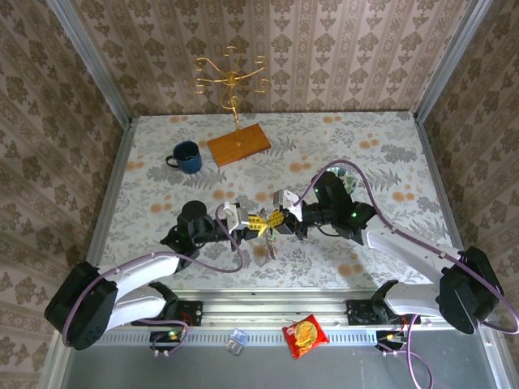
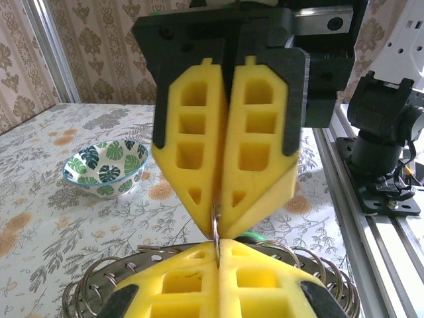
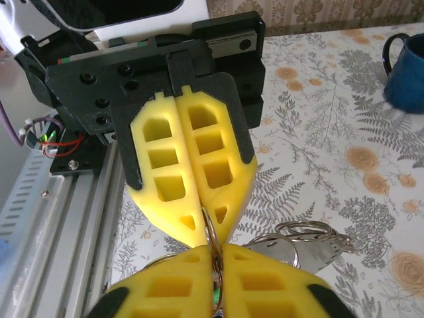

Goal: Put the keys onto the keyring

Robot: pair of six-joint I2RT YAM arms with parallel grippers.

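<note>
Several metal rings, one green-headed key (image 2: 250, 236), one blue mug (image 1: 187, 156) and one leaf-patterned bowl (image 2: 106, 167) are visible. The left gripper (image 1: 259, 226) and right gripper (image 1: 274, 220) meet tip to tip near the middle of the table, with bare table (image 1: 365, 146) beyond. Both pinch the thin keyring, jaws closed; the green-headed key sits just beneath.

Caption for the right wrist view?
Tip to tip, the left hand and right hand pinch one thin keyring above the floral table.

The top camera looks steeply down from above and behind the arm bases over the whole table (image 1: 381, 154). Each wrist camera sits close behind its own fingers, with the left gripper (image 2: 217, 246) facing right and the right gripper (image 3: 215, 255) facing left. All three views share the keyring (image 3: 211, 242) pinched between the grippers.
</note>
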